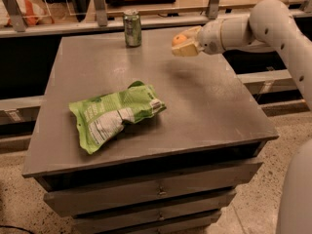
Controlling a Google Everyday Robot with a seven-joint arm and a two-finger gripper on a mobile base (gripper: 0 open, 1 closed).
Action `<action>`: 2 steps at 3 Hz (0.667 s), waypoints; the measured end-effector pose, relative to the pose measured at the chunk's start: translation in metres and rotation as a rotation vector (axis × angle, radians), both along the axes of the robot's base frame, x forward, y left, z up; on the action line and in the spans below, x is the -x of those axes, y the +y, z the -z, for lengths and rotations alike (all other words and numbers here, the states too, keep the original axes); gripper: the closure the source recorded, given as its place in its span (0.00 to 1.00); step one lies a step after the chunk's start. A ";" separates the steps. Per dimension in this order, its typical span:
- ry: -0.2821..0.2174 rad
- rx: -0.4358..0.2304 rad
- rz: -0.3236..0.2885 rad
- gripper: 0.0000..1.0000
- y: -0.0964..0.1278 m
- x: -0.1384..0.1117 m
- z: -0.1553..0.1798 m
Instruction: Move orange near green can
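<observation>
The green can (132, 29) stands upright at the far edge of the grey table (219, 111), left of centre. My gripper (185, 43) comes in from the right on a white arm and hangs above the far right part of the table. It is shut on the orange (179, 39), whose bright top shows between the pale fingers (185, 50). The orange is held in the air, to the right of the can and a little nearer than it.
A large flat light-green snack bag (114, 115) lies on the table's left-middle part. The table has drawers below its front edge (158, 189). A railing with metal posts (99, 4) runs behind the table.
</observation>
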State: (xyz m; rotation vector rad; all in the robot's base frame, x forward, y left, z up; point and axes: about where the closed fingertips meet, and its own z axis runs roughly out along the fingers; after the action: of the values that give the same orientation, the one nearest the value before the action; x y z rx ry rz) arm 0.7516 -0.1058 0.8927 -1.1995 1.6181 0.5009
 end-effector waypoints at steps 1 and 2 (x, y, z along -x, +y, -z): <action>-0.037 0.032 0.060 1.00 0.018 -0.028 -0.006; -0.051 0.023 0.154 1.00 0.035 -0.045 -0.008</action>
State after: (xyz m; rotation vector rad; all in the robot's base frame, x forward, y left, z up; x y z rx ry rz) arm 0.7968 -0.0705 0.9009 -1.0857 1.6612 0.3517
